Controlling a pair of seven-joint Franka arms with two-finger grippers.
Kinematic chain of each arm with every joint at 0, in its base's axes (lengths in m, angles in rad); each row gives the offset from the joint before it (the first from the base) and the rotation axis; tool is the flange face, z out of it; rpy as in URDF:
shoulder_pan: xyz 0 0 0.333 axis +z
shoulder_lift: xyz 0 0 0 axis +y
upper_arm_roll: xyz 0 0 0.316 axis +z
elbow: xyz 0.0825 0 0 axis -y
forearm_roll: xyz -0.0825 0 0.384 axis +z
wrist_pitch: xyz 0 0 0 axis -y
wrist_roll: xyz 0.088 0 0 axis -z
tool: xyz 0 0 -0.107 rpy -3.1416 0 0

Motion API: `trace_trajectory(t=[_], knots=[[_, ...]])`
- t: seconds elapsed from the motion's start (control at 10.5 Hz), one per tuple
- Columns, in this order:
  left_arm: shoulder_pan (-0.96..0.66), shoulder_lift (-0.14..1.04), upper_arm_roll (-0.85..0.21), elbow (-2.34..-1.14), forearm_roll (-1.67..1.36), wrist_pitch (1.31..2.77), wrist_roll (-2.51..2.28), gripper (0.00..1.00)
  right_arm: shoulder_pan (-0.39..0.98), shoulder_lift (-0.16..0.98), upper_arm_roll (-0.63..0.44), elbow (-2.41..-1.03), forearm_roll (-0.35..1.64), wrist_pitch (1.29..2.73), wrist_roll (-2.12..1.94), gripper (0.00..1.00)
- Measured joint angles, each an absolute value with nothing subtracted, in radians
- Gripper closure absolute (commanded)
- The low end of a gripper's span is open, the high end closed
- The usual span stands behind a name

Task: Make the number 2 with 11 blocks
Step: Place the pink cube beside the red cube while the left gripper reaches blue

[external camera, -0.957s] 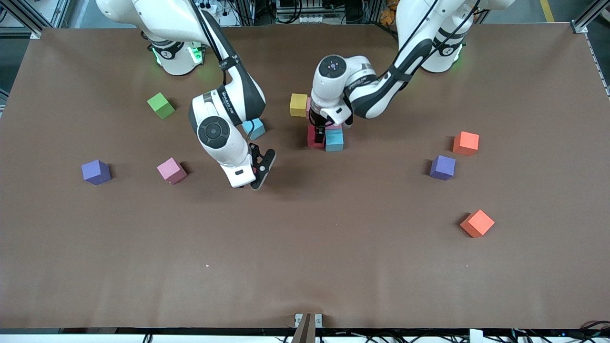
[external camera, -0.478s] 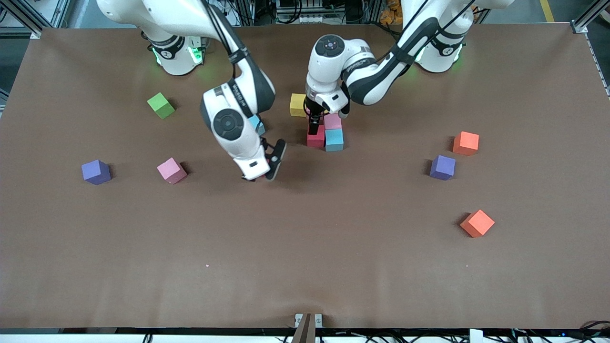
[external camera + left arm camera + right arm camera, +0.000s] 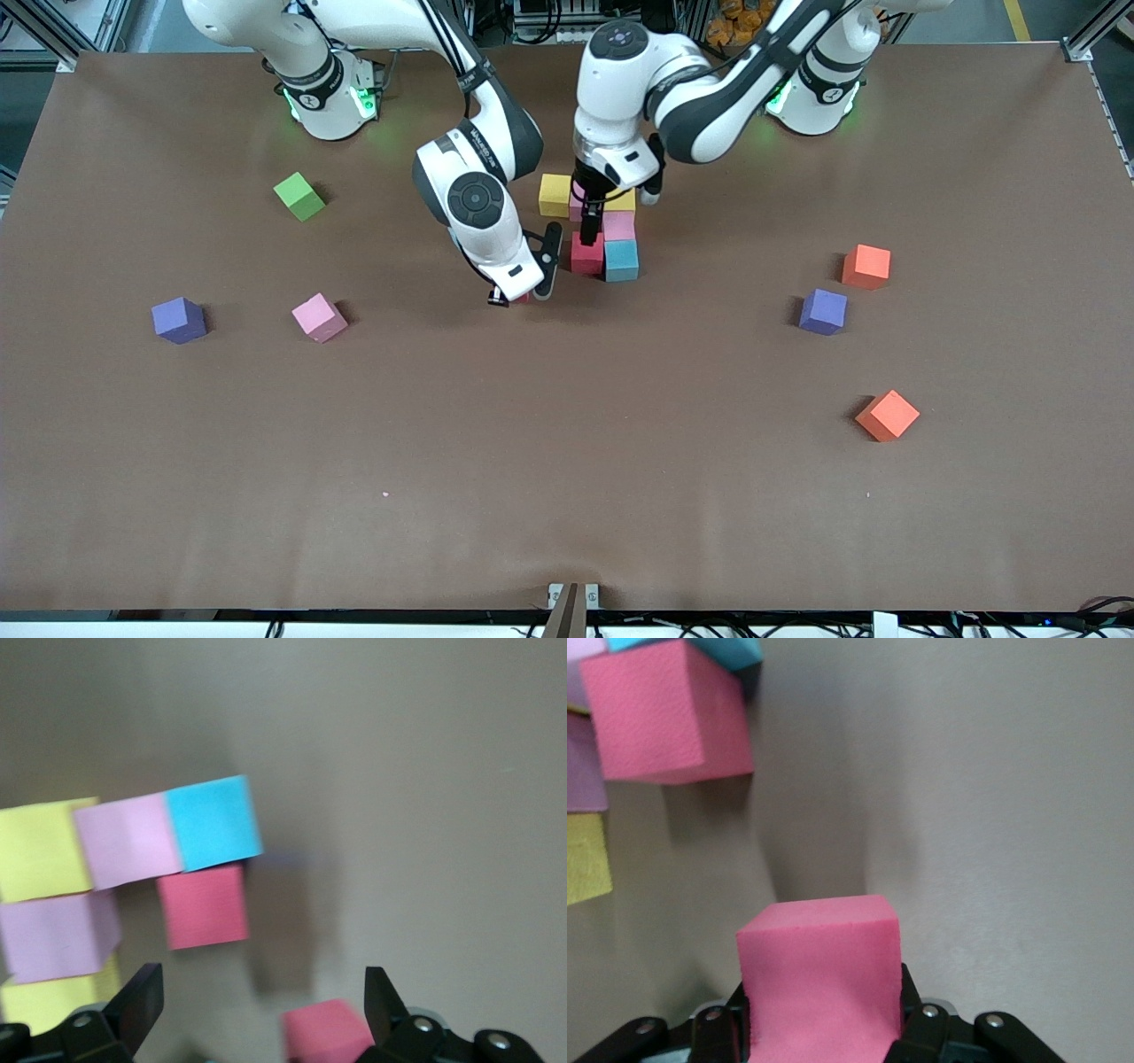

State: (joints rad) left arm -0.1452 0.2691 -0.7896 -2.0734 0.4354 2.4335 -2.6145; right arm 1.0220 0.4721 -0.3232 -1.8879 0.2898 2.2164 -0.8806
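The right hand (image 3: 824, 1028) is clamped on a red block (image 3: 819, 979) and carrying it low over the surface (image 3: 567, 461), just beside the half-built number 2 (image 3: 595, 232), where yellow, pink, red and light blue cubes sit touching each other in the middle. The left hand (image 3: 257, 1001) hangs over that cluster with its jaws wide apart and nothing in them. Looks like the placing step to me: next the red one needs setting flush against the placed red cube (image 3: 202, 906), and the loose purple, orange and pink cubes are left to collect.
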Motion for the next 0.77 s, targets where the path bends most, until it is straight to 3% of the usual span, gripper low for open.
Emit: trace_trajectory(t=[0.38,0.77], knots=[[-0.107,0.266,-0.801,-1.989,0.438,2.246,-2.253,0.0,1.095,0.447,-0.319,-2.005,0.29,2.368,-0.893,1.0],[-0.049,0.264,-0.802,-1.818,0.296,2.024,-1.747,0.0,1.125,0.447,-0.308,-2.03,0.307,2.414,-0.891,1.0]])
